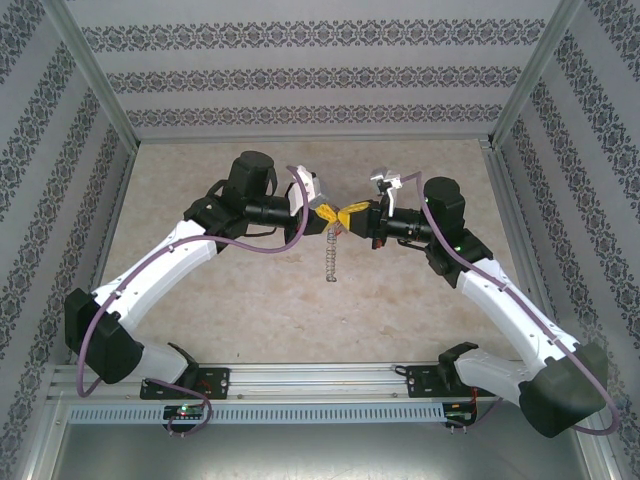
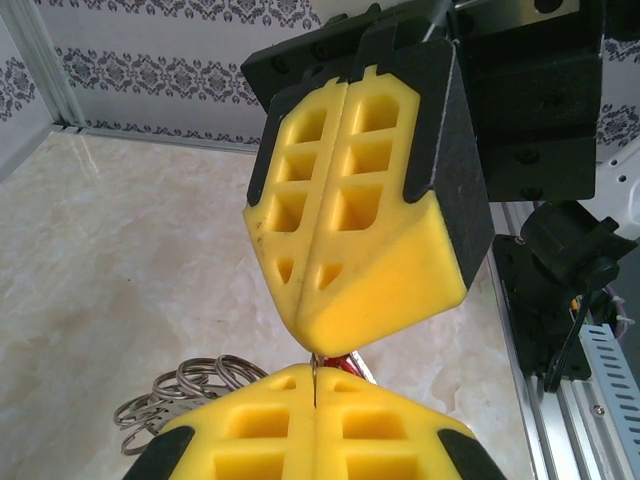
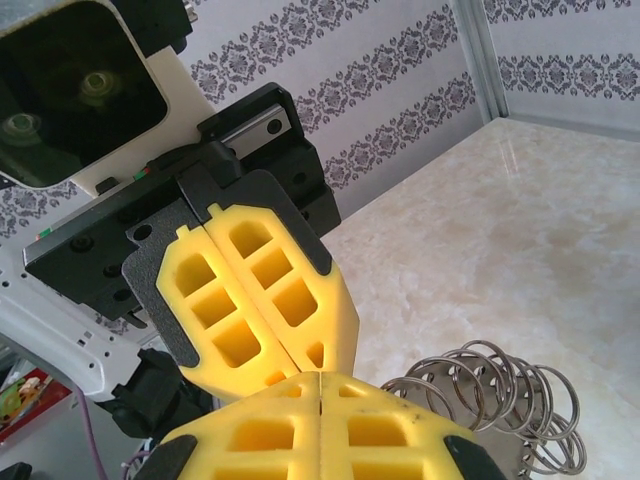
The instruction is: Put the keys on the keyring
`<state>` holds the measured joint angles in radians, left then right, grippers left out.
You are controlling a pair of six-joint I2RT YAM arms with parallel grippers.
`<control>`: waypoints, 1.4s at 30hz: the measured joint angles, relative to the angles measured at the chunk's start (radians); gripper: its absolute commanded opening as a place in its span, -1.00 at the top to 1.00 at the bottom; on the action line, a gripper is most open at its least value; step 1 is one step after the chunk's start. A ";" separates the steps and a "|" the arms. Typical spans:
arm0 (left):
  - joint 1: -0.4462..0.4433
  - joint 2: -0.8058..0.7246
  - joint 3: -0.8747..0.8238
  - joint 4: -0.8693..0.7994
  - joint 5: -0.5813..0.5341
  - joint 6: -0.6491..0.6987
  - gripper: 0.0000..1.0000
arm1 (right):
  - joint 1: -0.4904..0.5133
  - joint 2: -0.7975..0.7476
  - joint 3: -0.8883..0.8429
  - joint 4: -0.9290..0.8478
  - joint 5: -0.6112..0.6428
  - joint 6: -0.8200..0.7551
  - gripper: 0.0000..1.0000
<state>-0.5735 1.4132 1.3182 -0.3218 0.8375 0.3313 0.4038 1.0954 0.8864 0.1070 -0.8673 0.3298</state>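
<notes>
The left gripper (image 1: 325,213) and the right gripper (image 1: 352,215) are both pressed shut and meet tip to tip above the table (image 1: 200,330). The keyring (image 1: 330,262) hangs just under this meeting point. A bit of red between the tips is, we believe, the key (image 2: 335,362). We cannot tell which gripper pinches which. We judge the threading is under way, not finished.

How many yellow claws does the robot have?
2. The left gripper is just left of the middle, above the table. The right gripper faces it from the right, tip to tip. Both are shut.
</notes>
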 measured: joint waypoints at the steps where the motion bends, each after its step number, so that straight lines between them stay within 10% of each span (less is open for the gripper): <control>1: 0.001 0.000 0.000 0.000 0.001 -0.003 1.00 | 0.000 -0.002 0.000 0.000 0.008 -0.002 1.00; 23: 0.006 0.003 0.016 0.015 0.052 -0.052 1.00 | -0.003 -0.068 -0.093 0.093 0.114 -0.026 1.00; 42: 0.005 0.003 -0.032 0.130 0.053 -0.105 1.00 | -0.076 -0.011 -0.095 0.153 -0.070 0.082 1.00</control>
<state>-0.5682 1.4158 1.2858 -0.1917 0.8902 0.2260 0.3279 1.0840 0.7910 0.2604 -0.9371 0.4114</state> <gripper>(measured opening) 0.045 0.063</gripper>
